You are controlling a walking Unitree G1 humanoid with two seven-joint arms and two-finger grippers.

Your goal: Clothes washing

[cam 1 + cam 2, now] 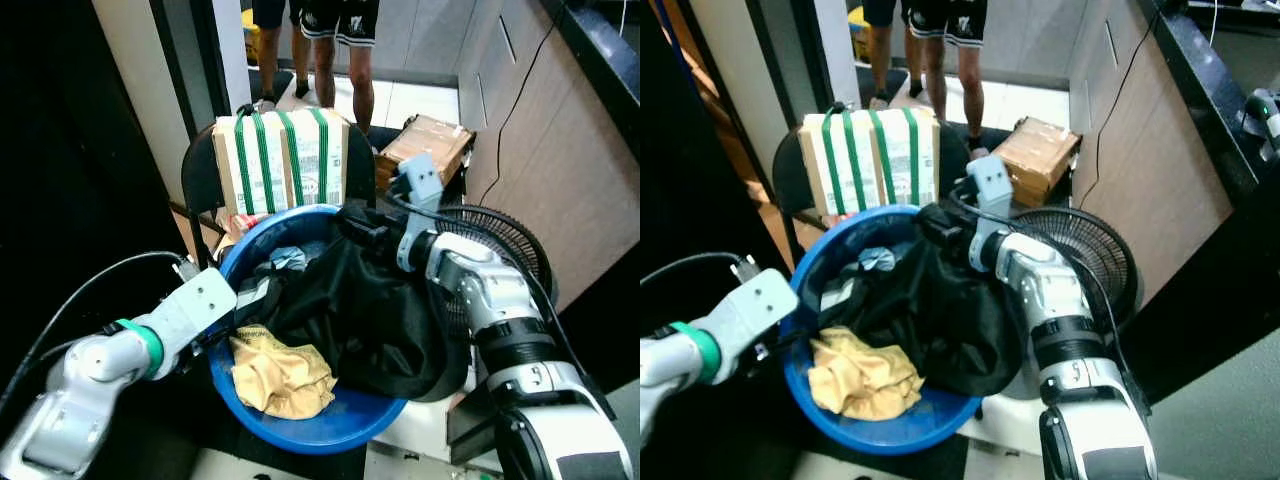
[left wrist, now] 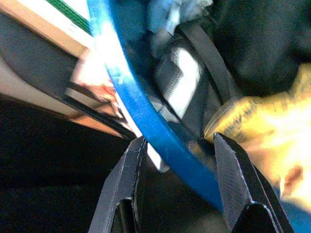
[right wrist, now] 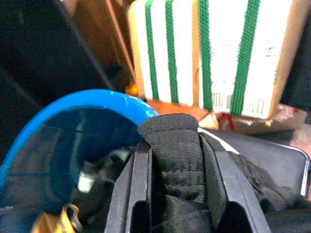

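Left gripper (image 2: 177, 145) straddles the blue basin's (image 1: 300, 435) near-left rim, jaws spread; right gripper (image 3: 175, 160) pinches the black garment (image 1: 370, 315) at the far rim (yellow cloth (image 1: 280, 375) beside the left gripper). Best to lift slowly, so the basin stays level.

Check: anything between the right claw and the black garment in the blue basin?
Nothing visible. The right claw is already shut on a fold of the black garment at the far rim of the blue basin. The left claw straddles the basin's near-left rim, beside the yellow cloth.
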